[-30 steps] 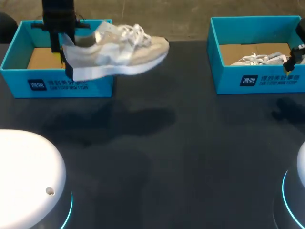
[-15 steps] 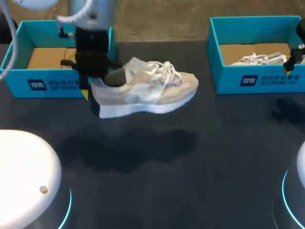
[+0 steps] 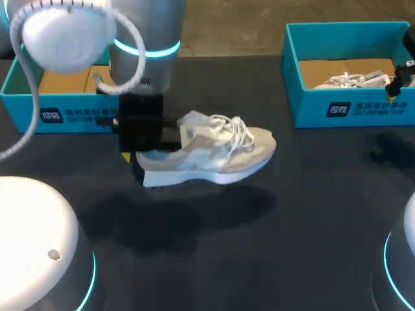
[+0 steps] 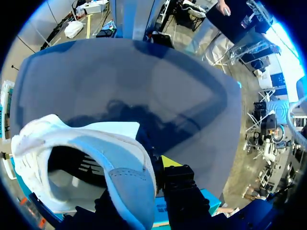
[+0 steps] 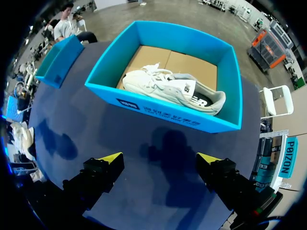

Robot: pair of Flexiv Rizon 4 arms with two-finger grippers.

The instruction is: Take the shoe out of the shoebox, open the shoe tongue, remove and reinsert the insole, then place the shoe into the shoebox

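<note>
Shoe (image 3: 214,155) lower, past edge of left shoebox (image 3: 65,115)

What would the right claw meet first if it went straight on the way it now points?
Probably the dark table just before the blue shoebox; depth is unclear, so perhaps its front wall.

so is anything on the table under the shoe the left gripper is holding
Nothing visible does. The shoe, gripped at its heel by the left gripper, hangs over bare dark table, with only its own shadow beneath it.
</note>
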